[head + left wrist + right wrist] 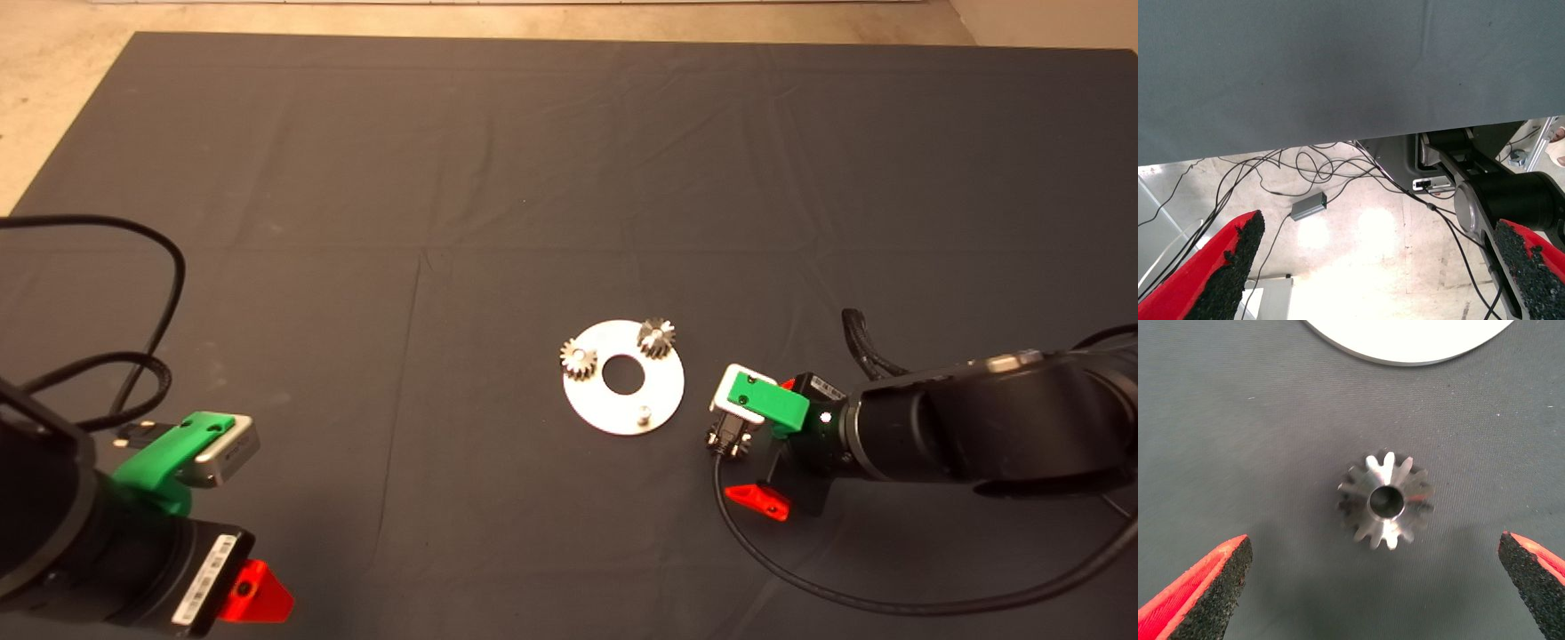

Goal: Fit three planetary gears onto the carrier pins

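Steel, small and stiff, the loose gear (1385, 500) lay flat on the mat (498, 178) just beside the disc (662, 404), under the right gripper (769, 444), whose fingers (1201, 597) stood wide. It looked slippery; gripping across the teeth seemed best. 2 gears (578, 360) sat on pins, 1 pin (644, 413) bare. The arm hid the loose gear from the head view. The left gripper (1378, 280) waited open at the lower left.

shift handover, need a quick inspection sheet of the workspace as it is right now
surface: dark mat, creased.
job's things: silver disc; gears and sit on two pins, third pin bare; third gear flat on mat beside disc.
clutter: nothing seen.
grippers: right gripper open, over the loose gear; left gripper open, parked lower left.
cables: black cables from both arms; loose wires on floor.
surroundings: pale floor.
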{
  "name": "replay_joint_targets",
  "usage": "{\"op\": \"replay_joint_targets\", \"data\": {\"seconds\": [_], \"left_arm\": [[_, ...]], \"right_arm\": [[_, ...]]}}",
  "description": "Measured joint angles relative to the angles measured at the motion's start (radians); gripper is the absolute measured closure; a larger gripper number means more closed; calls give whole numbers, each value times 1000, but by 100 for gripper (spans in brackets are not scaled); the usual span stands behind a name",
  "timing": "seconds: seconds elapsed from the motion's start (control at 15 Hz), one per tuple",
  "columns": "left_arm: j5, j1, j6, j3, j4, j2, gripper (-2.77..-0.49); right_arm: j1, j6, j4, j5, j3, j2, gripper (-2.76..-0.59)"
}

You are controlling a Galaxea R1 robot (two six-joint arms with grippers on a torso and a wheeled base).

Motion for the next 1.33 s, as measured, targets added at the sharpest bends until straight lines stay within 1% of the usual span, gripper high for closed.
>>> {"op": "replay_joint_targets", "data": {"seconds": [0.13, 0.27, 0.47, 0.6, 0.8, 1.07, 1.2, 1.33], "left_arm": [[0, 0, 0, 0, -2, 0, -248], [0, 0, 0, 0, -5, -2, -248], [0, 0, 0, 0, -7, -2, -248], [0, 0, 0, 0, -8, -1, -248], [0, 0, 0, 0, -8, -1, -248], [0, 0, 0, 0, -9, -1, -248], [0, 0, 0, 0, -9, -1, -248], [0, 0, 0, 0, -9, -1, -248]], "right_arm": [[-3, -2, -7, 0, -28, 9, -275], [-15, -2, -14, -1, -44, 18, -275], [-42, -2, -14, 0, -57, 37, -275], [-44, -2, -14, 0, -64, 44, -275], [-57, -2, -16, 1, -71, 62, -275], [-58, -2, -16, 1, -94, 64, -275], [-59, -2, -16, 1, -100, 64, -267], [-59, -2, -17, 1, -109, 65, -265]]}}
